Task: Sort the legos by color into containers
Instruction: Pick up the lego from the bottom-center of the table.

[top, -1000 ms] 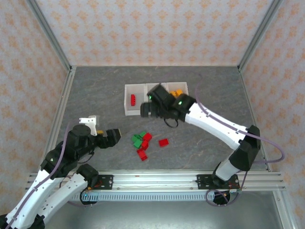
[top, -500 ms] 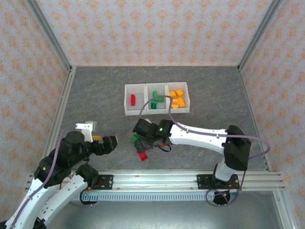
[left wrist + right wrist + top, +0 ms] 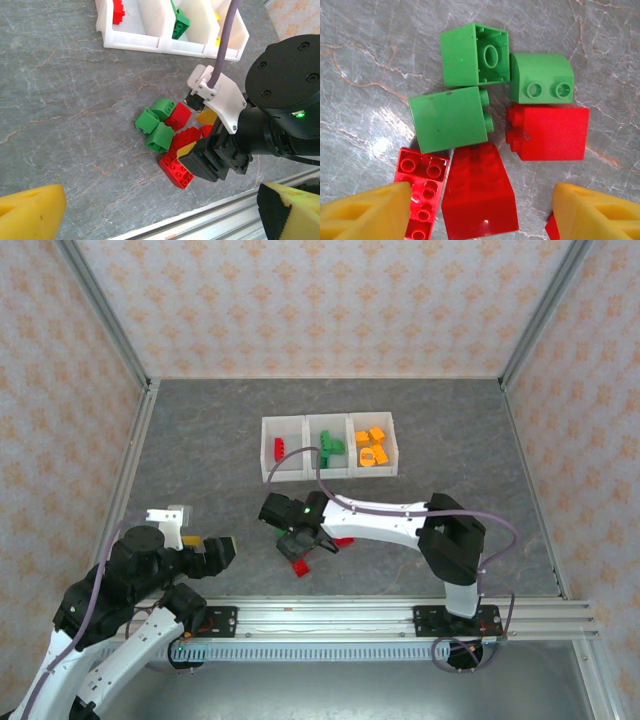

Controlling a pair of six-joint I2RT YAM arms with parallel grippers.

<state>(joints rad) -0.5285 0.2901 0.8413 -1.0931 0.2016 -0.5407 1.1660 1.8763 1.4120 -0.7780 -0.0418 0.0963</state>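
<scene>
- Hanging back at the near left of the surface, the left gripper holds nothing, and its yellow fingers are spread wide.
- Picking from the loose pile of legos looks like the step in hand. The right gripper sits low, fingers apart on either side of a red sloped brick, not clamped.
- The next move probably calls for pinching that brick without catching the red studded brick touching its left side. It would then go to the leftmost bin of the containers, where a red lego lies.
- The right wrist view separates three green bricks just beyond the red ones. The top view shows green in the middle bin and orange in the right.
</scene>
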